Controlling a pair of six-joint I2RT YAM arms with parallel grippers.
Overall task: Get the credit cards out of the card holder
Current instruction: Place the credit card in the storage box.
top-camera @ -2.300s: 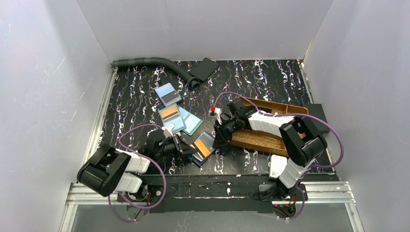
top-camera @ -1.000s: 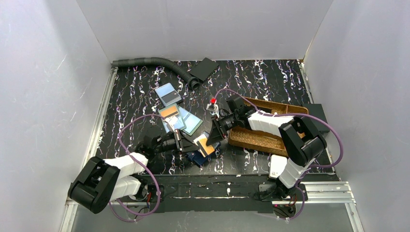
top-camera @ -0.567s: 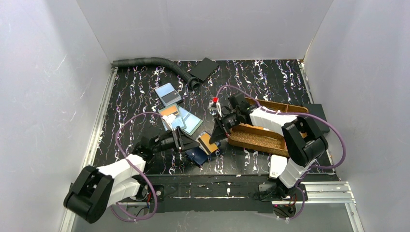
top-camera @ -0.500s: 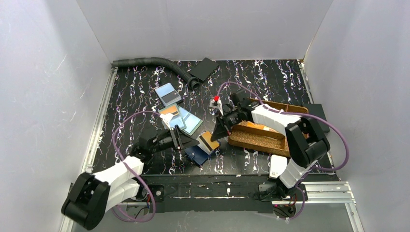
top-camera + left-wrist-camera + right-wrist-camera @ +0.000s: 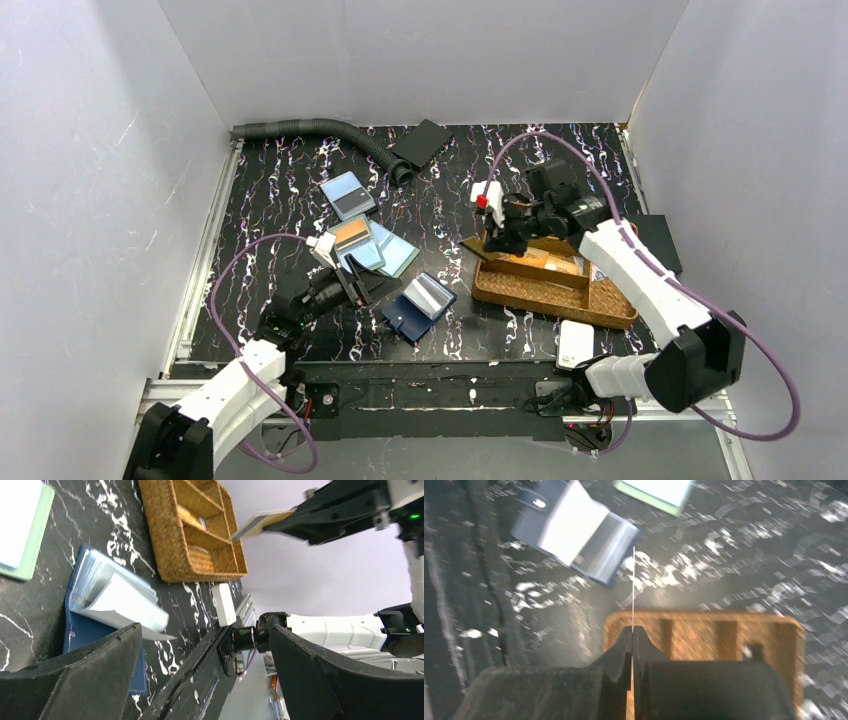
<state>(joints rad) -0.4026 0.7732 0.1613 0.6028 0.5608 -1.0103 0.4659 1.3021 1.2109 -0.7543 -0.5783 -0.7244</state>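
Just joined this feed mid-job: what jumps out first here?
The right gripper, shut on a thin orange-tan plastic card seen edge-on, holds it above the left end of the brown woven tray. Left of the tray, the dark navy card holder lies open on the black marbled table, clear sleeves fanned up, with the left gripper wide open beside it. Card holders in light blue and green, one with an orange card in it, lie behind them.
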